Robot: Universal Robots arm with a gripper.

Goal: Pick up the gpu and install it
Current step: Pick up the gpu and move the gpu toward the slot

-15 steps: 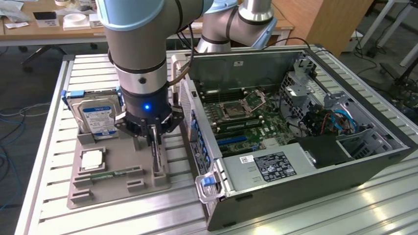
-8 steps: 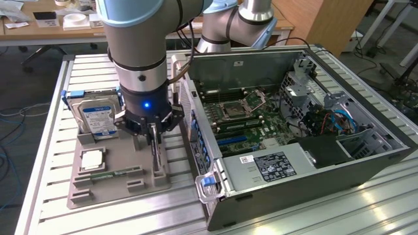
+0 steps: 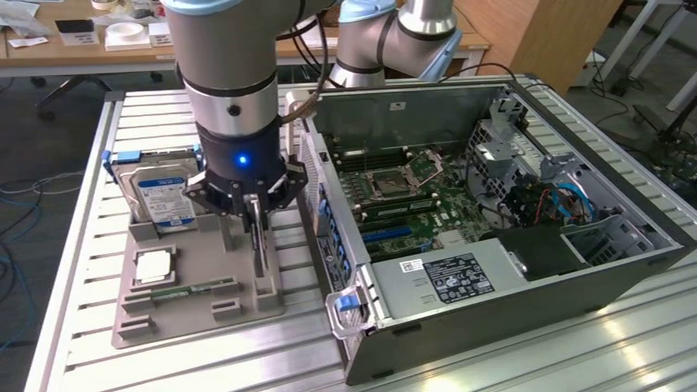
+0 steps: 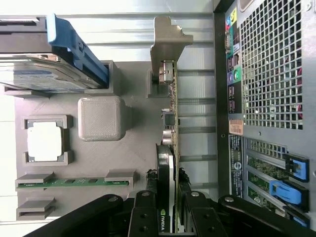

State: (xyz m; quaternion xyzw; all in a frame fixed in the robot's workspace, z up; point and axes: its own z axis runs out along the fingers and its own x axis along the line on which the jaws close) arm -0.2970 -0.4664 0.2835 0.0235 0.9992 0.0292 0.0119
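The gpu (image 3: 258, 249) hangs on edge from my gripper above the grey holder tray (image 3: 196, 302), near the open computer case (image 3: 610, 269). In the wrist view the gpu (image 4: 173, 98) runs edge-on, its silver end bracket (image 4: 168, 39) at the far end and its black cooler beside my fingers. My gripper (image 3: 255, 214) points straight down over the card. Its fingers (image 4: 143, 212) sit on both faces of the card, so the gripper (image 4: 170, 219) is shut on it. The card's lower edge is clear of the holder.
On the same tray stand a silver hard drive (image 3: 163, 192) in a blue bracket, a processor chip (image 3: 153, 265) and a green memory stick (image 3: 191, 290). The case lies open with its motherboard (image 3: 403, 196) and blue slots (image 3: 387, 237) exposed. My own arm's base (image 3: 370, 49) stands behind.
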